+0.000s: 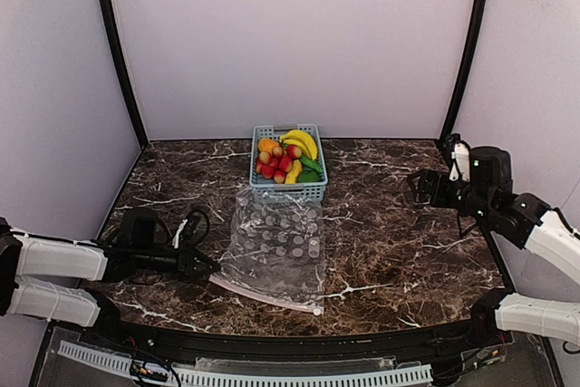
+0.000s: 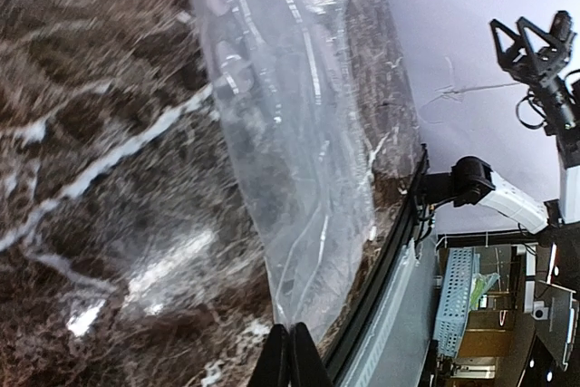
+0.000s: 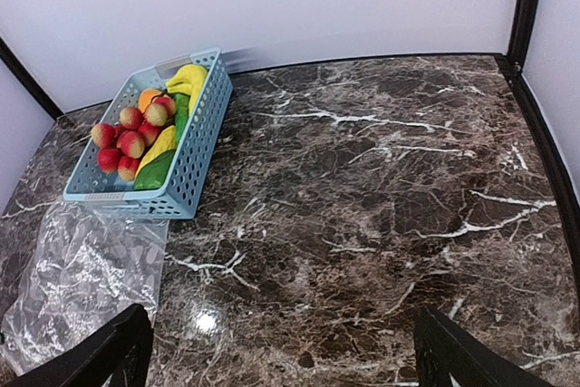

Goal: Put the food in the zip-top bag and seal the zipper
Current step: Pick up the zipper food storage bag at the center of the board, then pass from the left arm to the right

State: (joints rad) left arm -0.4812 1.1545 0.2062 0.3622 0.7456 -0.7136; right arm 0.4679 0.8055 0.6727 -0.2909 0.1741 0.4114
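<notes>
The clear zip-top bag lies flat on the marble in front of the basket, its pinkish zipper along the near edge. My left gripper lies low at the bag's near left corner. In the left wrist view its fingers are shut together, with the corner of the bag pinched between them. The food, bananas, red fruits, an orange piece and green vegetables, fills the basket. My right gripper hangs open, raised over the table's right side, holding nothing. Its view shows the food and bag far left.
The light-blue lattice basket stands at the back centre, touching the bag's far edge. Black frame posts rise at both back corners. The table's front rail runs close to the bag's near edge.
</notes>
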